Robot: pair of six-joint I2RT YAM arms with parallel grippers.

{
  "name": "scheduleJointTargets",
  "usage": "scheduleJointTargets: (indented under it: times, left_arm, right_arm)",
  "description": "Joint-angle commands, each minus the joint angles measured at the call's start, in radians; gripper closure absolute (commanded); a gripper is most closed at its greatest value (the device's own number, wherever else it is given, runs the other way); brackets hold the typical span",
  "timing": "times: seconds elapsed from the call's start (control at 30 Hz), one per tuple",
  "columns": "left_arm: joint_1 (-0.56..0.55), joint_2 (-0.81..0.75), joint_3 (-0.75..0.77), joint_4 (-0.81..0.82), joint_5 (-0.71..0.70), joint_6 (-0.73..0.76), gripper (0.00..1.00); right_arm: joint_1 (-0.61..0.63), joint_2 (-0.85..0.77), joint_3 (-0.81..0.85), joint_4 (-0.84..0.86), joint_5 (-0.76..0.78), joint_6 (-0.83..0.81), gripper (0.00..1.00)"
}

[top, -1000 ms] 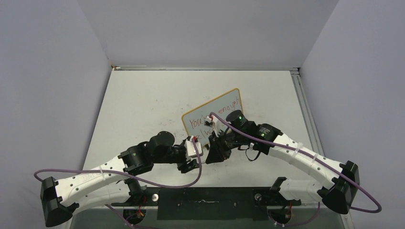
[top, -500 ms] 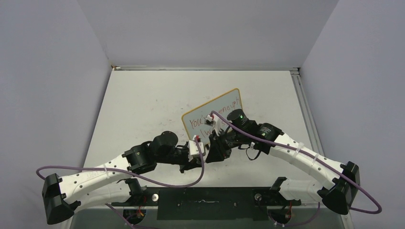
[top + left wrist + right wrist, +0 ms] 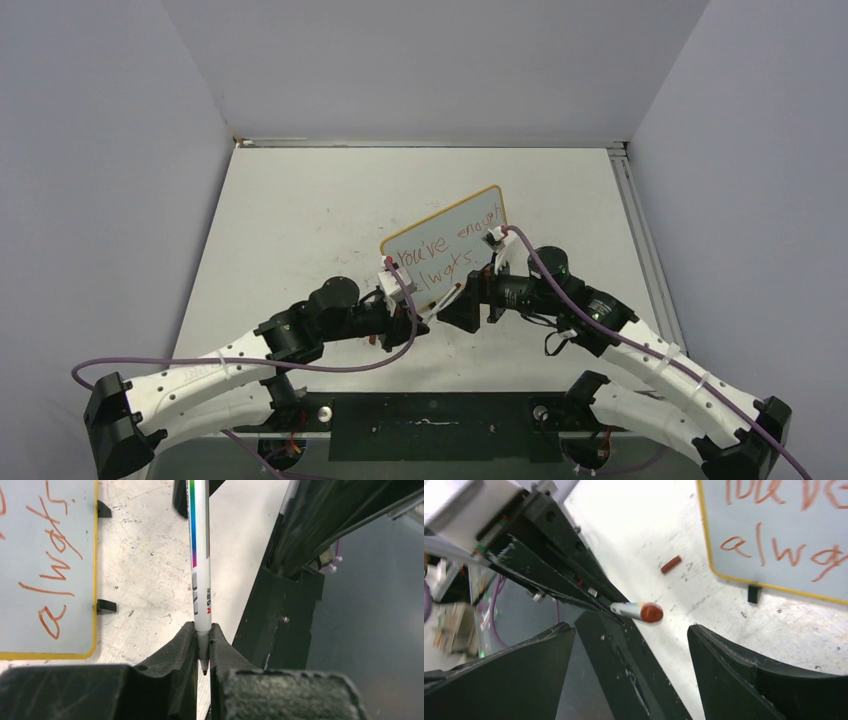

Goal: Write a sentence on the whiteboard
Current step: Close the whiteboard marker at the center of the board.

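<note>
The whiteboard [image 3: 447,246] lies tilted at mid-table, its yellow rim [image 3: 94,580] showing in the left wrist view and its face [image 3: 784,535] in the right wrist view. The sentence [image 3: 445,255] runs across it in red in two lines; "always" [image 3: 52,565] reads clearly. My left gripper [image 3: 202,647] [image 3: 412,326] is shut on the tip end of a white marker [image 3: 200,555], just in front of the board's near edge. My right gripper [image 3: 631,667] [image 3: 458,306] stands open, facing the marker's red back end [image 3: 651,612] without touching it.
A small red cap [image 3: 671,564] lies on the scuffed tabletop [image 3: 300,215] near the board's corner. Black feet [image 3: 105,606] stick out from the board's edge. The dark base rail [image 3: 430,425] runs along the near edge, and grey walls close in the table.
My left gripper closed on the marker. The right gripper opened, let the marker go as its wrist swung to the right, uncovering the writing.
</note>
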State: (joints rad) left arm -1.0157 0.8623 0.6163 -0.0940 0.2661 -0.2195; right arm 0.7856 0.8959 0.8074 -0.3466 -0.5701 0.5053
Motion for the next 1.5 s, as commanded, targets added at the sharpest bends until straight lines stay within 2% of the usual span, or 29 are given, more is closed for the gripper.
scheduleJointTargets:
  times: [0.0, 0.1, 0.27, 0.4, 0.5, 0.6, 0.77, 0.97, 1.03, 1.13, 1.2, 1.3, 1.47]
  left_arm:
    - [0.012, -0.028, -0.082, 0.224, -0.031, -0.161, 1.00]
    - [0.017, -0.026, -0.118, 0.301, -0.025, -0.213, 1.00]
    - [0.016, -0.018, -0.156, 0.412, -0.003, -0.280, 1.00]
    - [0.016, -0.011, -0.161, 0.421, 0.002, -0.292, 1.00]
    - [0.016, -0.002, -0.158, 0.417, 0.004, -0.296, 1.00]
    - [0.017, -0.005, -0.161, 0.423, -0.004, -0.308, 1.00]
    - [0.019, 0.004, -0.155, 0.413, 0.001, -0.318, 1.00]
    - [0.021, -0.002, -0.150, 0.396, -0.015, -0.325, 1.00]
    - [0.026, -0.007, -0.145, 0.361, -0.042, -0.338, 0.98]
    - [0.049, -0.026, -0.140, 0.288, -0.089, -0.367, 0.69]
    - [0.074, -0.046, -0.132, 0.205, -0.128, -0.388, 0.58]
    - [0.115, -0.078, -0.114, 0.028, -0.210, -0.404, 0.56]
    - [0.115, -0.112, -0.086, -0.332, -0.479, -0.443, 0.56]
  right_arm:
    - [-0.005, -0.144, -0.114, 0.266, 0.237, 0.196, 0.13]
    - [-0.005, -0.189, -0.192, 0.380, 0.288, 0.268, 0.13]
    - [-0.002, -0.170, -0.265, 0.508, 0.305, 0.358, 0.17]
    - [0.012, -0.156, -0.323, 0.602, 0.302, 0.408, 0.22]
    - [0.024, -0.139, -0.356, 0.691, 0.304, 0.449, 0.34]
    - [0.039, -0.113, -0.368, 0.730, 0.311, 0.478, 0.57]
    - [0.069, -0.092, -0.377, 0.769, 0.323, 0.484, 0.64]
    - [0.098, -0.117, -0.397, 0.798, 0.394, 0.458, 0.89]
    - [0.099, -0.140, -0.395, 0.782, 0.434, 0.430, 0.94]
    - [0.099, -0.185, -0.375, 0.712, 0.531, 0.326, 0.95]
    - [0.101, -0.221, -0.361, 0.659, 0.620, 0.233, 0.95]
    - [0.101, -0.264, -0.348, 0.604, 0.736, 0.101, 0.95]
    - [0.102, -0.265, -0.323, 0.552, 0.851, -0.034, 0.95]
